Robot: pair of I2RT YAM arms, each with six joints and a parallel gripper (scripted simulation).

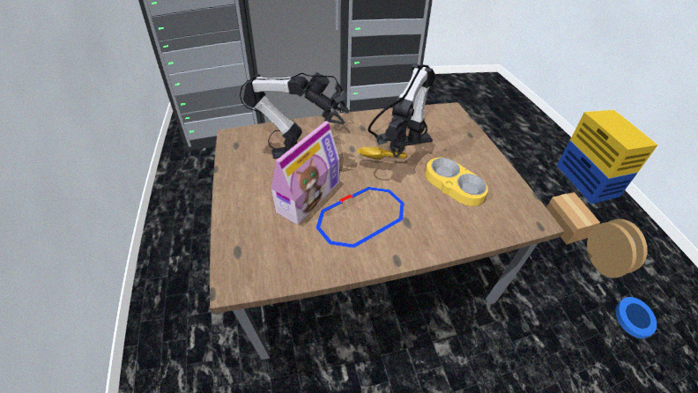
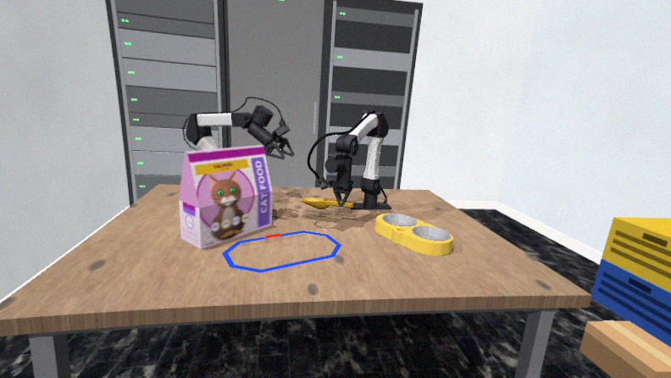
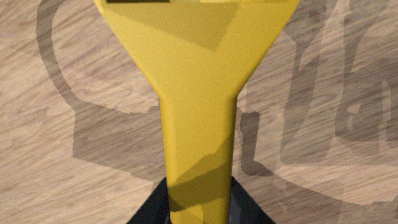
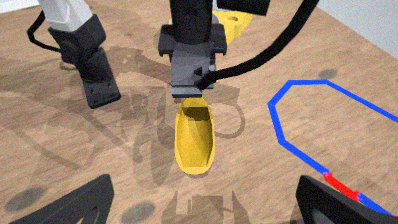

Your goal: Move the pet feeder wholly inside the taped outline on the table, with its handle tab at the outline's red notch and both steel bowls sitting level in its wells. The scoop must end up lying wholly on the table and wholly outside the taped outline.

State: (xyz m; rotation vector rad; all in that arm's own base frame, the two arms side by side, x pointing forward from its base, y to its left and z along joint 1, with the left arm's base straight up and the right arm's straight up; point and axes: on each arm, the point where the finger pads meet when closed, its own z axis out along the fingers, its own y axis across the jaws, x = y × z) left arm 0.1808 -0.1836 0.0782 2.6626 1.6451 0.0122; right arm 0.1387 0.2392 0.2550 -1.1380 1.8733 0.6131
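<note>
The yellow feeder [image 1: 471, 199] [image 2: 413, 242] [image 4: 239, 21] stands outside the blue taped outline [image 1: 377, 233] [image 2: 296, 263] [image 4: 362, 100], to its right in the top view. Its two steel bowls [image 1: 444, 167] [image 1: 471, 184] sit in the wells and look level. The red notch [image 1: 345, 198] [image 2: 273, 236] [image 4: 342, 186] is on the outline's far side. My left gripper [image 1: 398, 152] [image 2: 343, 203] [image 3: 198, 186] is shut on the handle of the yellow scoop [image 1: 373, 152] [image 2: 318, 202] [image 3: 197, 125] [image 4: 195, 142], slightly above the table, outside the outline. My right gripper [image 1: 345, 115] [image 2: 287, 155] [image 4: 204, 184] is open and empty, raised.
A cat food bag [image 1: 307, 182] [image 2: 226, 202] stands left of the outline on the table [image 1: 293, 273] [image 2: 187, 291], close to it. Beyond the table's right edge are a yellow and blue crate stack [image 1: 605, 156], wooden shapes [image 1: 610, 248] and a blue dish [image 1: 636, 317].
</note>
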